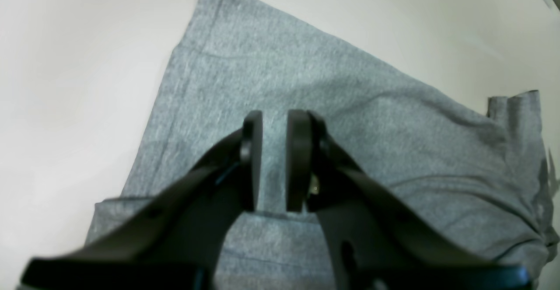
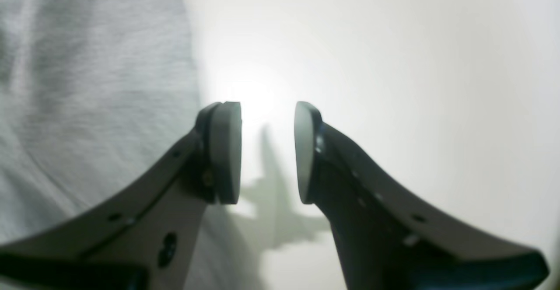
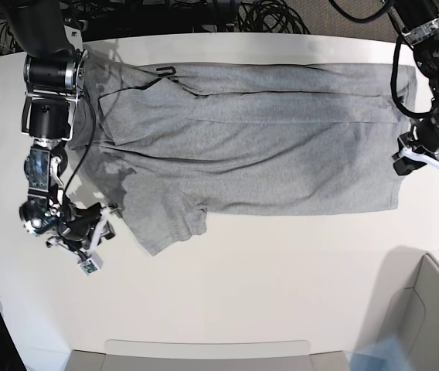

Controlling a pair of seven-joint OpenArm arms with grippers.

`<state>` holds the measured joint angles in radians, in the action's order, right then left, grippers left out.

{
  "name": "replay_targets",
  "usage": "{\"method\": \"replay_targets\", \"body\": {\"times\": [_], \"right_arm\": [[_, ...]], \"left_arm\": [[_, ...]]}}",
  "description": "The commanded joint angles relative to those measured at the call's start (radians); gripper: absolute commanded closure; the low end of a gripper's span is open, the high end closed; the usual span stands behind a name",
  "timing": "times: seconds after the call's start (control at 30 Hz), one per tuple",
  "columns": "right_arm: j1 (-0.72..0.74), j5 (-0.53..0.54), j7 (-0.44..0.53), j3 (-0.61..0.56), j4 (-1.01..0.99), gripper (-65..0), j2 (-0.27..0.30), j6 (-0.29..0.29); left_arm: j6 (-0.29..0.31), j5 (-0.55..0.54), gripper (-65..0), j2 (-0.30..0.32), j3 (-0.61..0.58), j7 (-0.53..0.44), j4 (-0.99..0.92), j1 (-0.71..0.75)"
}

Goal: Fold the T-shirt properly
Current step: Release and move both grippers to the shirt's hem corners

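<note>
Both claws are spread, empty. Left claw (image 1: 274, 161) hovers over T-shirt (image 3: 266, 147) hem; right claw (image 2: 267, 152) over bare table (image 3: 281, 294). Pinch a hem corner and the shoulder end before folding.

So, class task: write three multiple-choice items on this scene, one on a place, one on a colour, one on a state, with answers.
1. Where is the left gripper?
A. over the T-shirt
B. over bare table
C. in a bin

2. What colour is the T-shirt?
A. red
B. grey
C. black

3. How are the right gripper jaws?
A. shut on cloth
B. apart, holding nothing
C. holding a card

Answers:
1 A, grey cloth lies under its tips.
2 B, heather grey in every view.
3 B, the white table shows between them.
</note>
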<state>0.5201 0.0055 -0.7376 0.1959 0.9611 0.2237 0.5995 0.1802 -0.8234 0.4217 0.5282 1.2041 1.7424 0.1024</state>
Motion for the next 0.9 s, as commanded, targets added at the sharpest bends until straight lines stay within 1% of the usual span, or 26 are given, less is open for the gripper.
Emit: {"method": "replay_targets", "body": {"times": [0.0, 0.1, 0.13, 0.17, 0.2, 0.27, 0.3, 0.47, 0.57, 0.6, 0.67, 0.77, 0.8, 0.87], "right_arm": [[0.064, 0.009, 0.065, -0.003, -0.057, -20.6, 0.01, 0.001], [0.13, 0.009, 0.174, -0.008, -0.253, -20.6, 0.01, 0.0], [0.145, 0.009, 0.2, -0.008, -0.302, -20.6, 0.01, -0.01], [0.151, 0.009, 0.22, -0.009, -0.331, -20.6, 0.01, -0.028], [0.154, 0.009, 0.237, -0.009, -0.354, -20.6, 0.01, -0.059], [0.156, 0.009, 0.252, -0.013, -0.383, -20.6, 0.007, -0.099], [0.156, 0.009, 0.257, -0.017, -0.402, -20.6, 0.004, -0.105], [0.14, 0.012, 0.257, -0.112, -0.439, -20.6, -0.005, -0.105], [0.127, 0.015, 0.257, -0.155, -0.439, -20.6, -0.019, -0.105], [0.127, 0.015, 0.253, -0.163, -0.439, -20.6, -0.024, -0.103], [0.125, 0.015, 0.252, -0.168, -0.439, -20.6, -0.027, -0.103], [0.125, 0.015, 0.252, -0.168, -0.439, -20.6, -0.034, -0.103], [0.125, 0.015, 0.252, -0.168, -0.439, -20.6, -0.04, -0.103], [0.125, 0.015, 0.252, -0.168, -0.439, -20.6, -0.045, -0.103]], "left_arm": [[0.0, -0.012, -11.4, 0.021, 0.005, -0.011, 0.015, -0.008], [0.0, -0.009, -11.4, 0.021, 0.005, -0.011, 0.015, -0.008], [0.0, -0.009, -11.4, 0.021, 0.007, -0.011, 0.015, -0.008], [0.0, -0.009, -11.4, 0.021, 0.007, -0.011, 0.015, -0.008], [0.0, -0.009, -11.4, 0.021, 0.008, -0.011, 0.015, -0.008], [0.0, -0.009, -11.4, 0.021, 0.008, -0.011, 0.015, -0.01], [0.0, -0.009, -11.4, 0.021, 0.007, -0.011, 0.015, -0.017], [0.0, -0.007, -11.6, 0.021, 0.007, -0.011, -0.031, -0.066], [0.002, -0.006, -12.6, 0.03, 0.002, -0.013, -0.144, -0.114], [0.002, 0.002, -14.2, 0.05, -0.012, -0.013, -0.197, -0.135], [0.002, 0.046, -16.6, 0.095, -0.098, -0.037, -0.287, -0.197], [0.002, 0.144, -16.9, 0.15, -0.267, -0.148, -0.419, -0.287], [0.002, 0.181, -16.9, 0.159, -0.323, -0.191, -0.47, -0.323], [0.0, 0.238, -16.9, 0.162, -0.383, -0.255, -0.559, -0.387]]}}
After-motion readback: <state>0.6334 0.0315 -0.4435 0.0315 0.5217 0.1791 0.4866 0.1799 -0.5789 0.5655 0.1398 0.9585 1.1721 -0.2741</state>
